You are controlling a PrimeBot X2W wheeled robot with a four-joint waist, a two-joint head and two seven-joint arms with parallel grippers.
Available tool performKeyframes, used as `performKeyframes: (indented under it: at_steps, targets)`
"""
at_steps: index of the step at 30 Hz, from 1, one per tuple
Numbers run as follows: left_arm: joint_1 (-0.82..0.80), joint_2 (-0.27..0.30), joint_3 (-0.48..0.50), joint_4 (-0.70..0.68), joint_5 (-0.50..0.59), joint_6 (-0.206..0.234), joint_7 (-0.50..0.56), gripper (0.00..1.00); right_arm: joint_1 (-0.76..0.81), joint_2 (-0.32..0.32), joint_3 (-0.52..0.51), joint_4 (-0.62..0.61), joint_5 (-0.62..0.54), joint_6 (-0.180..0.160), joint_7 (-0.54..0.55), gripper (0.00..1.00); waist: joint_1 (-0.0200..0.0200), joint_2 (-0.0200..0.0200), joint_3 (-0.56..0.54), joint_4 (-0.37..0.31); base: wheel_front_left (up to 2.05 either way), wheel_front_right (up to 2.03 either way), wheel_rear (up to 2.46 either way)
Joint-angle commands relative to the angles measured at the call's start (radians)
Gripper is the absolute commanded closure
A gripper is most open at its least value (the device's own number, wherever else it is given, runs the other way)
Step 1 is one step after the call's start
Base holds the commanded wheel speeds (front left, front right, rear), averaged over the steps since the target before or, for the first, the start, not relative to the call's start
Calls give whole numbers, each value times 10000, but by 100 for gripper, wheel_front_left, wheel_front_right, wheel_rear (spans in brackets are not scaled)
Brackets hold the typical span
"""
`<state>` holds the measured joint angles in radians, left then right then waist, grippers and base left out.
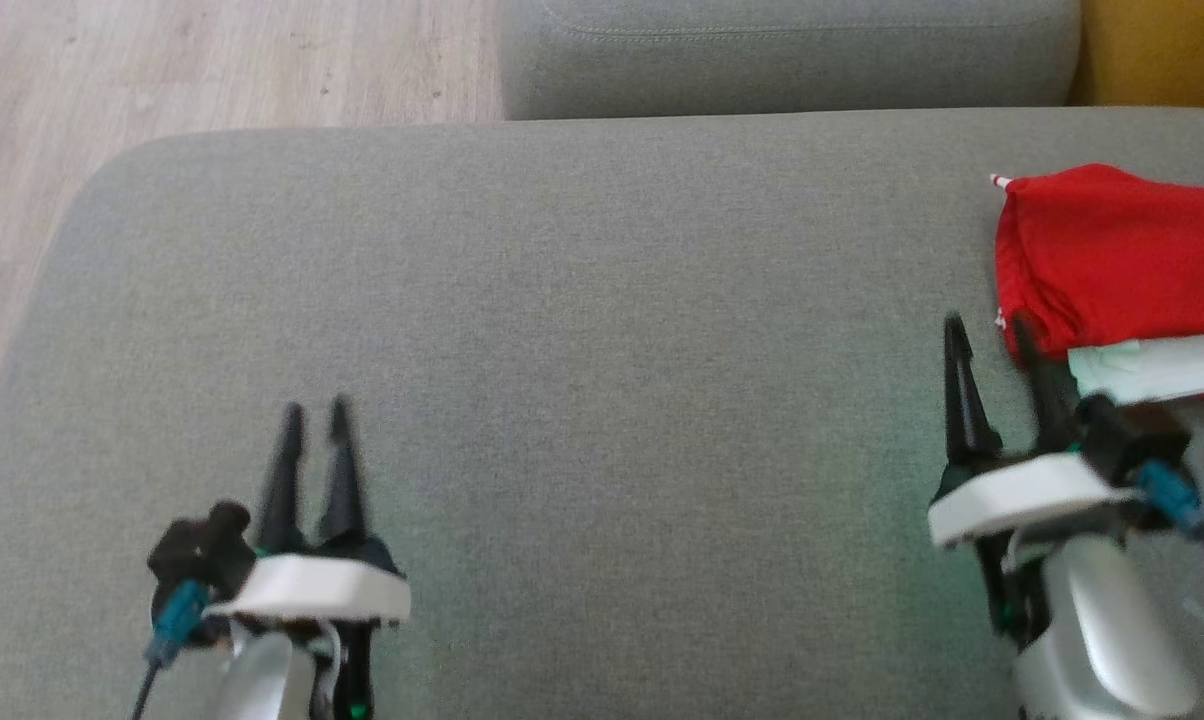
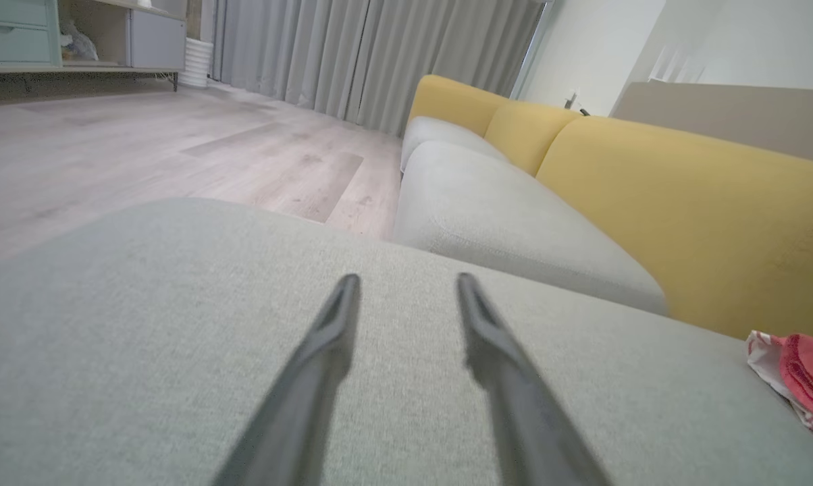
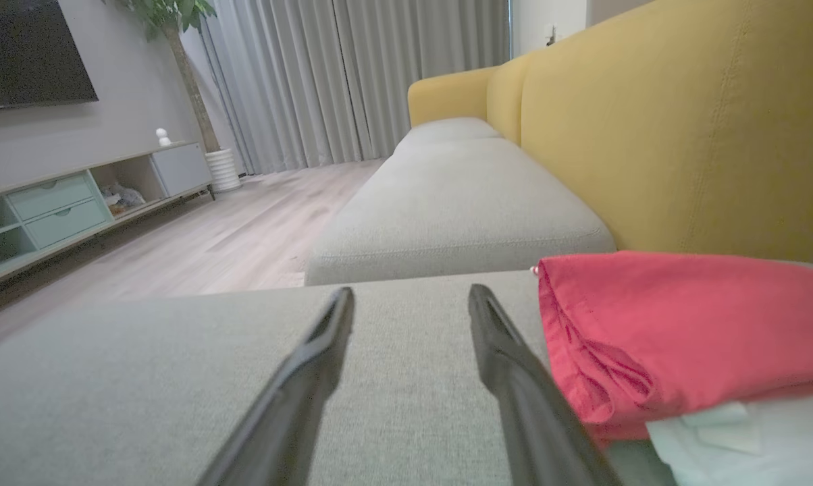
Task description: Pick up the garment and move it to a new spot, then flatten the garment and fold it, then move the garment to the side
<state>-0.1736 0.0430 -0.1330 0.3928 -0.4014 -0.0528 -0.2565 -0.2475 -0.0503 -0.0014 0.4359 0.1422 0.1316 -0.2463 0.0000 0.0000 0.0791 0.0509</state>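
Left gripper low at 7 o'clock in the head view, over bare seat cushion; fingers parted a little, nothing between them. Right gripper at 4 o'clock, fingers spread wider, also empty; its outer finger sits just beside the garment's near edge, contact too close to call. The garment, red, lies at 3 o'clock by the cushion's right edge in a compact, layered heap, with a pale strip under its near side; cannot tell whether that is lining or a separate cloth. Judging by the tidy stack already off to the side, the set-aside looks done or close to it, and the step in hand is getting the right fingers clear. To do it well: keep the fingers spread, back off toward 6 o'clock along their own line, lift only once past the hem so no fold drags open. Left arm can stay where it is. Farther out, a second grey cushion at 12 o'clock, wood floor at 11, yellow backrest beyond the garment.
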Motion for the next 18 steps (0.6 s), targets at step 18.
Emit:
performKeyframes:
  at_steps: [18]
  targets:
    - [169,7,303,40,-1474,-95,454,100,296,24,-153,-21,1781,-1,453,100,1,0,-93,-62,0,0,0]
